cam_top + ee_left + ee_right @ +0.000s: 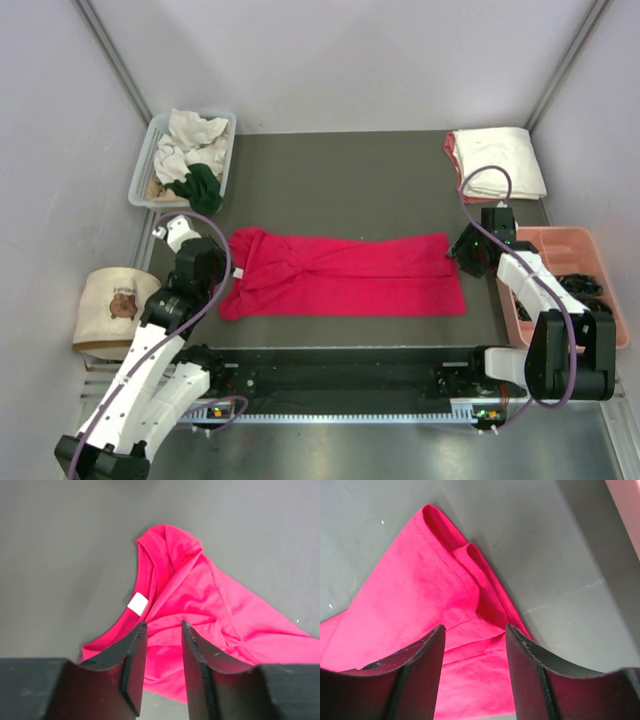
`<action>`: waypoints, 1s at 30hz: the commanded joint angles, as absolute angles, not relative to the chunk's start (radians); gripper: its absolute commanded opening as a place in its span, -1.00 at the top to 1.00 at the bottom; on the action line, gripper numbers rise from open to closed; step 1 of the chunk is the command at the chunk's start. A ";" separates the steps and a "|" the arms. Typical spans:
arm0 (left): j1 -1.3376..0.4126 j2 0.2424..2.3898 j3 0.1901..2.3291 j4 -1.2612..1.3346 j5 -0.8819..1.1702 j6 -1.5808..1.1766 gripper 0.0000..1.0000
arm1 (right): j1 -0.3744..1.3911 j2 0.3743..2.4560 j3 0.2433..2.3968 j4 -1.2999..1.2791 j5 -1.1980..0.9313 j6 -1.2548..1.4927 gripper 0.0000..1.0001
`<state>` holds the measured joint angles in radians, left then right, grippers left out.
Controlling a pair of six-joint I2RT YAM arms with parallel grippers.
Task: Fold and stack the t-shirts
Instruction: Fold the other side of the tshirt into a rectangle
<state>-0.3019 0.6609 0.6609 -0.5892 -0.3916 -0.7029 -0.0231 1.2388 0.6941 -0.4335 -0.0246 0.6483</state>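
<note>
A crimson-red t-shirt (350,275) lies on the dark table, folded into a long band that runs left to right. My left gripper (222,268) hovers over its collar end, open, nothing between the fingers. In the left wrist view the red t-shirt (200,595) shows its white neck label (137,603) just beyond the left gripper (163,624). My right gripper (456,256) is at the hem end, open and empty. In the right wrist view the shirt's corner (420,595) lies under and ahead of the right gripper (475,627).
A folded stack (497,160), white on top with salmon-pink beneath, sits at the back right. A clear bin (140,170) at the back left holds crumpled cream (190,150) and dark green (203,185) shirts. A pink tray (560,233) stands on the right, a bear-print bag (115,305) on the left.
</note>
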 commanded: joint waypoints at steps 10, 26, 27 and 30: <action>-0.302 0.873 0.598 -0.089 -0.439 -0.574 0.00 | -0.009 1.232 0.770 -0.371 -0.058 0.592 -0.06; -0.278 1.316 0.678 0.118 -0.505 -0.615 -0.09 | -0.009 1.541 0.988 -0.325 -0.097 0.623 -0.06; -0.278 1.337 0.681 0.117 -0.499 -0.620 -0.09 | -0.009 1.552 0.991 -0.327 -0.097 0.624 -0.06; -0.276 1.356 0.680 0.106 -0.500 -0.626 -0.09 | -0.009 1.574 0.986 -0.316 -0.106 0.630 -0.06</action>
<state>-0.2821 1.3361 0.6468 0.0544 -0.4950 -0.5991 -0.0151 1.5581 0.9451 -0.3424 -0.0853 0.6151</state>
